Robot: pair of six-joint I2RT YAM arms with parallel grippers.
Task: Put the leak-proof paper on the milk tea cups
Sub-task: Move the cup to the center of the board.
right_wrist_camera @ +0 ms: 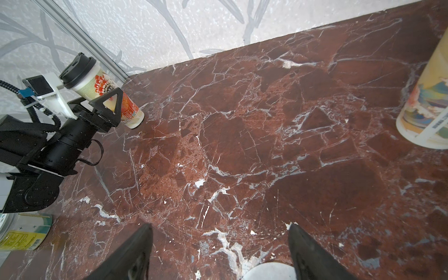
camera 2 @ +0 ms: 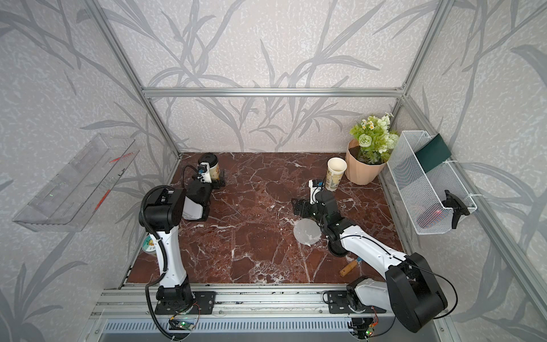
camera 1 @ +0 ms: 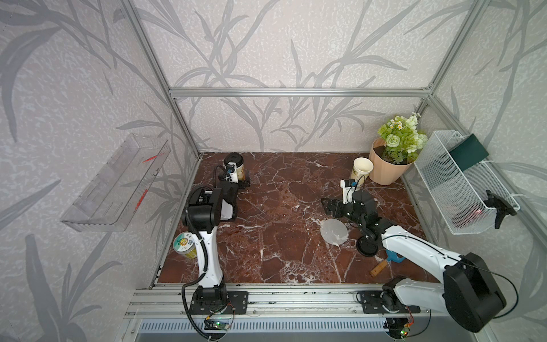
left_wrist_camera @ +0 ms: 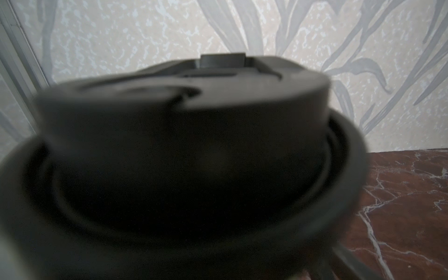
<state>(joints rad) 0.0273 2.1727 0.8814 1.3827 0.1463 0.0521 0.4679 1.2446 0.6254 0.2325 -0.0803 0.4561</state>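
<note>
Two cups: lidded cup [camera 1: 233, 165] upright in the far left corner; open cup [camera 1: 362, 171] upright just beside the peach flower pot [camera 1: 387, 170].
Leak-proof paper: one translucent disc [camera 1: 334, 231] flat on the marble, near the right arm, well apart from both cups.
Left gripper [right_wrist_camera: 98, 97]: jaws wide, one each side of the lidded cup's body, no grip that I can see.
Right gripper [right_wrist_camera: 218, 252]: jaws wide apart, empty, over bare marble.
Left wrist view only: blurred black lid [left_wrist_camera: 181, 157] fills it.
Right wrist view only: orange print on the lidded cup.
Top views only: second black lid [camera 1: 365, 245], wire basket [camera 1: 461, 189], clear shelf [camera 1: 115, 183].
Surface: red-brown marble tabletop [camera 1: 281, 251], white veins.
Room: grey leaf wallpaper, aluminium frame.
</note>
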